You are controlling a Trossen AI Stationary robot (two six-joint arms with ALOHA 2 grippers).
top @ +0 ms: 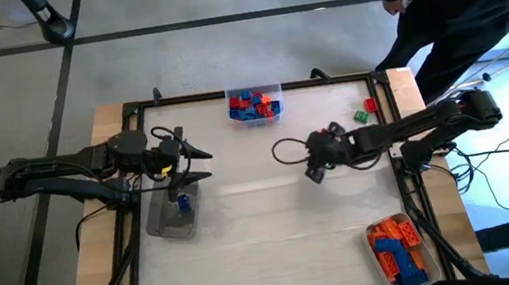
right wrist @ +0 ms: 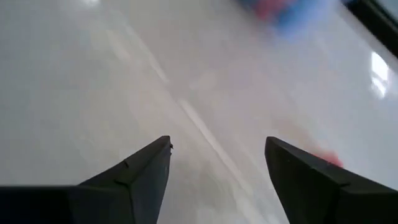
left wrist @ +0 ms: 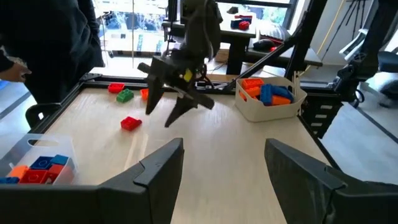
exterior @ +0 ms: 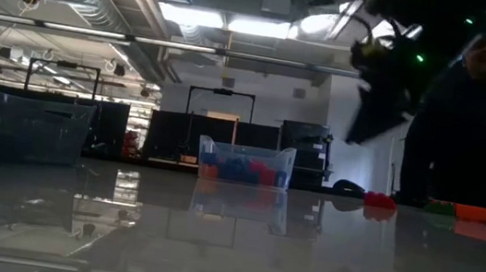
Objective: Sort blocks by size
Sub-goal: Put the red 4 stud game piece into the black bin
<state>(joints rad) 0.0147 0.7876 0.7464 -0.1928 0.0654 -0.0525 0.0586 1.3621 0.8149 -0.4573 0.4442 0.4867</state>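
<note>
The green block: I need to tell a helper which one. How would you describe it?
Look at the table's far right corner, near the standing person. A few loose blocks lie there; the green block is the only green one, beside a red block.

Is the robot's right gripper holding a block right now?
No, the right gripper is open with only bare table showing between its fingers.

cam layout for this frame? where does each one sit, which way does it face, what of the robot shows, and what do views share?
High: overhead, straight down on the table; both arms, left gripper, right gripper.
Low: tabletop level, looking across at the far tray; one arm hangs in from above.
Left wrist: looks past its own fingers at the right gripper, orange tray.
Right wrist: own fingers over bare table.
Shared: the red block shows low too.
</note>
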